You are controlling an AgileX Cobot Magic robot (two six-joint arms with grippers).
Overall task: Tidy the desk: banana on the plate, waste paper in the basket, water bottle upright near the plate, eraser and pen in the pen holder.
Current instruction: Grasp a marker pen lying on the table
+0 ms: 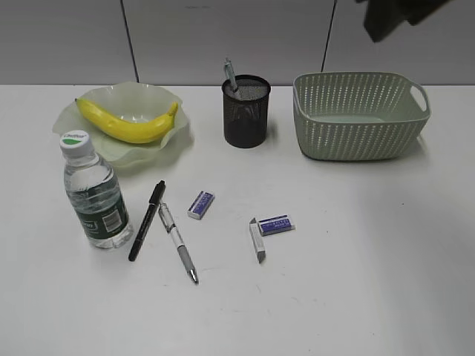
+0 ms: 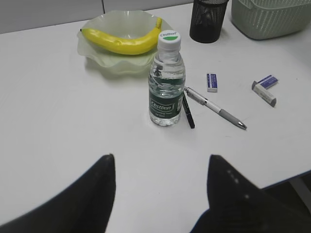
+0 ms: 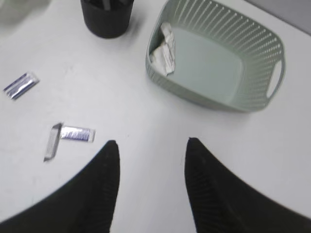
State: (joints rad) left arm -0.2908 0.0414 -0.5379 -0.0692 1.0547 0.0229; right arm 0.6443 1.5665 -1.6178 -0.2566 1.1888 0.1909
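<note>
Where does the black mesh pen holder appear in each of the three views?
Exterior view: pen holder at top centre, left of the basket.
Left wrist view: top edge, right of centre, partly cropped.
Right wrist view: top left, cropped.
Shared landmark: the basket, immediately to its right.

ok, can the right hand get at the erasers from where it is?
Probably yes. The right hand is open and empty above bare desk, and the two erasers lie flat in the open well below it and off to its left; the basket sits clear.
</note>
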